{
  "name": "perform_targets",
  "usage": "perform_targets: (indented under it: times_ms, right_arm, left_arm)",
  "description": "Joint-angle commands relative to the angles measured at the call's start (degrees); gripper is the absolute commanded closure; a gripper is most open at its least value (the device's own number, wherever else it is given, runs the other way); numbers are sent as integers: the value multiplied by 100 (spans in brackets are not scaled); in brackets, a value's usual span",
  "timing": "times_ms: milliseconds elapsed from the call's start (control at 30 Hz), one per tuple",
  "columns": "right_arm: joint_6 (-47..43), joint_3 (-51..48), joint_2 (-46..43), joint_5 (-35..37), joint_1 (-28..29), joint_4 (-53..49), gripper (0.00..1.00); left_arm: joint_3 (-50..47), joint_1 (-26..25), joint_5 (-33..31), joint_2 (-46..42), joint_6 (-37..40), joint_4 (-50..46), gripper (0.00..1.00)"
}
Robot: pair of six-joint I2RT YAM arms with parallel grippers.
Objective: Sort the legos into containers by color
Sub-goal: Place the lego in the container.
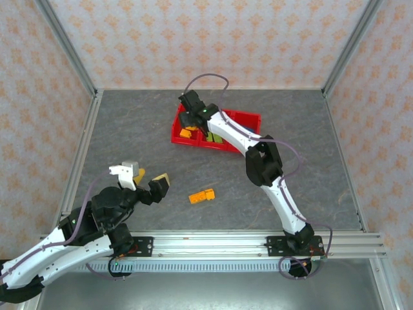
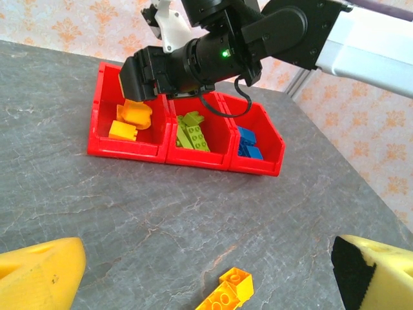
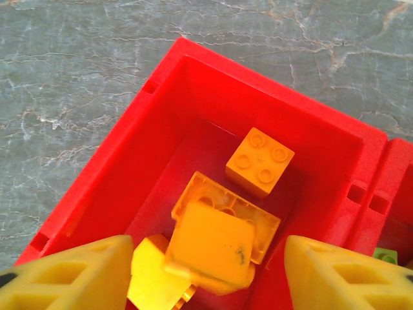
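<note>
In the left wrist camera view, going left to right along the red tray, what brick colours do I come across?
orange-yellow bricks → lime green bricks → blue bricks, one colour to each bin of the red tray.

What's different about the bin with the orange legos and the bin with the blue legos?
In the left wrist view, the orange-lego bin is the left end of the row; the blue-lego bin is the right end. The orange-lego bin holds orange-yellow legos; the blue-lego bin holds blue legos. The right gripper hangs over the orange-lego bin, jaws open, not over the blue-lego bin. Both bins are red, open-topped and joined.
</note>
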Motion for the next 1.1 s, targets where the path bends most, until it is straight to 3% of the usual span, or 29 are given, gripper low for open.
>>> perform_targets:
  times_ms: [0, 200, 367, 600, 733, 833, 933, 1067]
  right_arm:
    - [-80, 186, -270, -27, 31, -156, 31]
    - [-16, 92, -733, -228, 50, -298, 25]
    - [-481, -704, -1448, -89, 199, -110, 25]
    - [-1799, -3756, -3529, 293, 391, 1288, 25]
    - [-2579, -5696, -5024, 49, 499, 2487, 25]
    - [-3375, -6857, -6025, -748, 538, 3047, 26]
    - [-4723, -7819, -6849, -1785, 674, 3082, 22]
    - [-5626, -8553, -7508, -2093, 1000, 2996, 13]
  left_arm:
    - [-34, 8, -27, 67, 57, 58, 1]
    - [-24, 6, -59, 101, 53, 40, 1]
    - [-20, 10, -105, 78, 37, 23, 1]
    - [-11, 6, -186, -26, 10, 12, 1]
    - [-18, 6, -185, -64, -1, 8, 1]
    - [-12, 8, -178, -55, 1, 11, 1]
    - [-16, 5, -165, -55, 1, 21, 1]
    - [-12, 6, -165, -80, 3, 23, 1]
